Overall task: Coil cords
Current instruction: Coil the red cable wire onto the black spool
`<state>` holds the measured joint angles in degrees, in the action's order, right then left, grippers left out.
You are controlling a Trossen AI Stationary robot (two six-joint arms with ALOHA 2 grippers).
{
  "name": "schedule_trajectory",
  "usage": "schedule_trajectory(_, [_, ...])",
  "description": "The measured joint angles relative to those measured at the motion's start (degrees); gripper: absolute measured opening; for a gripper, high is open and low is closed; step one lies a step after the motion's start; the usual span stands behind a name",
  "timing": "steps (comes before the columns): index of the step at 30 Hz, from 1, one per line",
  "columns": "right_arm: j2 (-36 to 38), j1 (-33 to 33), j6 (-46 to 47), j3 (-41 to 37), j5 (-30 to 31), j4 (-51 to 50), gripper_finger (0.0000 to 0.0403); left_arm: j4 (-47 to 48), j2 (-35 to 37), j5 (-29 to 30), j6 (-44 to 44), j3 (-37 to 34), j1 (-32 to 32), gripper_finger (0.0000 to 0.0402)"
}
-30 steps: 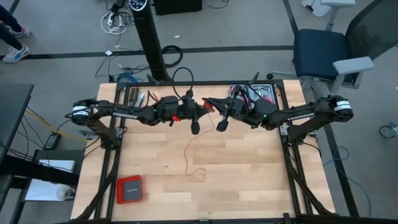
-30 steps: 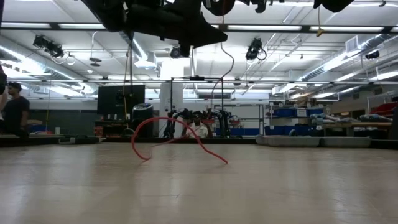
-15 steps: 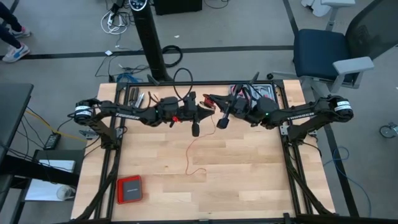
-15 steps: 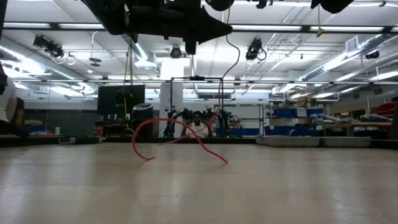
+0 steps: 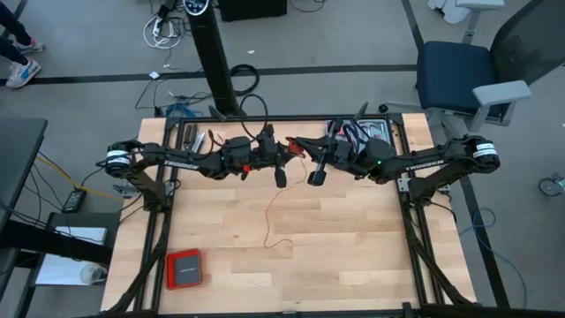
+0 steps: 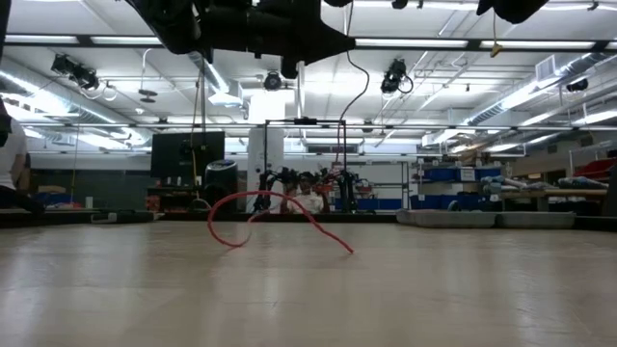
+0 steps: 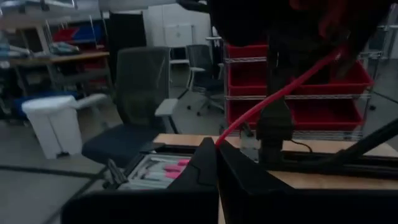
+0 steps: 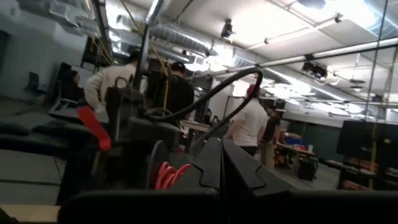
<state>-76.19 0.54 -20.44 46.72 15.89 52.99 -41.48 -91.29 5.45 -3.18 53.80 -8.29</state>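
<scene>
A flat red box (image 5: pixel 184 268) lies closed near the tabletop's (image 5: pixel 353 256) front left corner, well apart from everything else. The left claw (image 5: pixel 284 155) hangs above the rear middle, fingers pressed together on the red cord (image 5: pixel 270 215). From there the cord drops to the wood and trails forward in a loose curve (one loop arches up off the surface). The right claw (image 5: pixel 298 144) faces it, fingers closed, just beside. Behind the right arm, a tray (image 5: pixel 371 132) holds reddish tools.
</scene>
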Motion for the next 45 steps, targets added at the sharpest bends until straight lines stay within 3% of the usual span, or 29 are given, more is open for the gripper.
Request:
schedule_trajectory(10, [-0.58,1.48,0.89,0.04,-1.81,0.00,0.0000,3.12,0.03,9.22,-7.61,-0.02,0.04,0.0000])
schedule_trajectory(15, [-0.29,2.30,-0.51,0.04,0.22,-2.37,0.0000,4.60,0.04,8.60,-7.76,-0.02,0.41,0.0000])
schedule_trajectory(20, [2.48,2.68,-0.18,0.04,1.14,-10.82,0.0000,12.37,1.50,8.23,-6.91,-0.02,1.09,0.0000])
schedule_trajectory(28, [6.88,4.54,1.45,0.04,5.85,-28.18,0.0000,21.76,1.99,-2.86,-0.82,-0.02,1.25,0.0000])
schedule_trajectory(34, [7.81,4.70,7.89,0.04,5.39,-42.62,0.0000,25.10,1.97,-9.73,1.11,-0.04,1.25,0.0000])
schedule_trajectory(38, [7.81,4.23,9.37,0.04,5.31,-49.19,0.0001,26.63,1.97,-12.80,2.34,-0.04,1.23,0.0000])
schedule_trajectory(45, [7.94,3.37,9.90,0.07,4.88,-53.08,0.0001,26.22,1.95,-13.06,5.34,-0.02,1.18,0.0000])
